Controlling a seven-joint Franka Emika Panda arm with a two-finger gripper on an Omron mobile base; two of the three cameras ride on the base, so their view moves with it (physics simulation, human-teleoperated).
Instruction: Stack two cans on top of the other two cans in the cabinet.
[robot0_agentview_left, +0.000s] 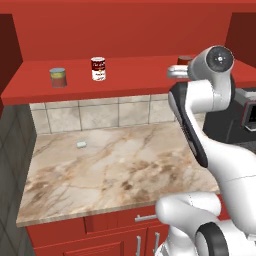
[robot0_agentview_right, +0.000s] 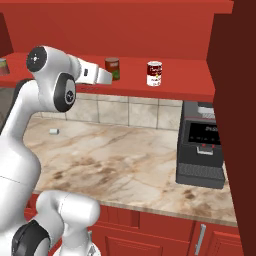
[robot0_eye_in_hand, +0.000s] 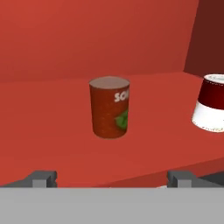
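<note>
Gripper (robot0_eye_in_hand: 109, 177) level with the front edge of the cabinet shelf (robot0_agentview_left: 130, 82), jaws spread wide and empty, facing the dark red can (robot0_eye_in_hand: 109, 107). Dark red can upright on shelf, mid-depth, well clear of both fingertips (robot0_eye_in_hand: 43, 178). Red-and-white soup can (robot0_agentview_right: 154, 73) upright, near the dark red can, toward the shelf's right end. Second red-and-white soup can (robot0_agentview_left: 98, 68) and grey can with yellow-green label (robot0_agentview_left: 58, 77) toward the shelf's left end, apart, none stacked.

marble counter (robot0_agentview_left: 125, 165), small pale block (robot0_agentview_left: 81, 144), black appliance (robot0_agentview_right: 202, 150)
</note>
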